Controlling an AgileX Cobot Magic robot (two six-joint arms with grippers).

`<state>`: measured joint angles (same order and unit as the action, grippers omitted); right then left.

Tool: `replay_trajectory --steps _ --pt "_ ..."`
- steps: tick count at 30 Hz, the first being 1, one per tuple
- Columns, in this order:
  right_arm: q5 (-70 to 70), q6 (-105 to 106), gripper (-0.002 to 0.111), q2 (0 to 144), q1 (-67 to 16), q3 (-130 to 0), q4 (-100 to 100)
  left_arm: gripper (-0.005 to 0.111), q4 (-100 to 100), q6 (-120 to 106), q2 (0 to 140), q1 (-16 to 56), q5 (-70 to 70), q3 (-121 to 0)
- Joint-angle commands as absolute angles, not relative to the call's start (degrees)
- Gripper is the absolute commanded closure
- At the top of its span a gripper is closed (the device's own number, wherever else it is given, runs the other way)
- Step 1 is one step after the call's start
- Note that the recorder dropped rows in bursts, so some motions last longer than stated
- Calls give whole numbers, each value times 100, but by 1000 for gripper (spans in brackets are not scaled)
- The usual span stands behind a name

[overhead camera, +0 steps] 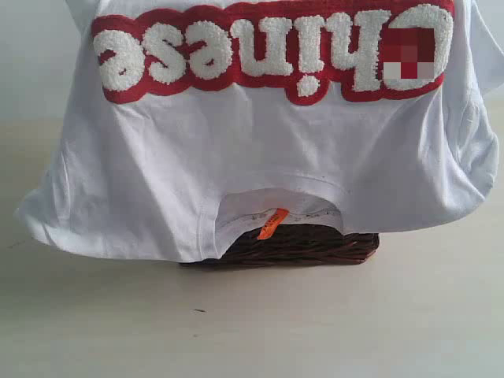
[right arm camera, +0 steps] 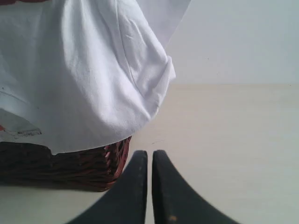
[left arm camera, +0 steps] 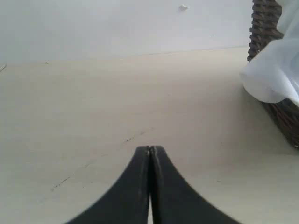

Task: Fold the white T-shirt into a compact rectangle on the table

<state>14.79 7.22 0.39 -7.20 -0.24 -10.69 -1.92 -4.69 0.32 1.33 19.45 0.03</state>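
T-shirt [overhead camera: 260, 150] drapes over wicker basket [overhead camera: 315, 246], not flat on table [overhead camera: 409, 323]; orange tag [overhead camera: 272, 223] at shirt's 6 o'clock.
Left wrist: left gripper [left arm camera: 150, 150] pressed together, empty, over table; shirt edge at its 2 o'clock.
Right wrist: right gripper [right arm camera: 149, 154] pressed together, empty; shirt at its 11 o'clock.
Suggest: spread both pincers, pinch outer corners, lift clear of basket, lay flat.
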Motion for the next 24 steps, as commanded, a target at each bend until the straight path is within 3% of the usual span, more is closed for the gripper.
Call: replay_trajectory --steps 1,9,17,24 --pt "1408 735 102 0 -699 0 -1063 107 -238 -481 0 162 1848 0" --pt "867 1236 102 0 -699 0 -991 107 -94 -659 0 163 1788 0" --pt "-712 1218 102 0 -699 0 -1002 107 -287 -860 0 163 1010 0" --pt "-1225 -60 102 0 -699 0 -1352 107 -358 -899 0 163 597 0"
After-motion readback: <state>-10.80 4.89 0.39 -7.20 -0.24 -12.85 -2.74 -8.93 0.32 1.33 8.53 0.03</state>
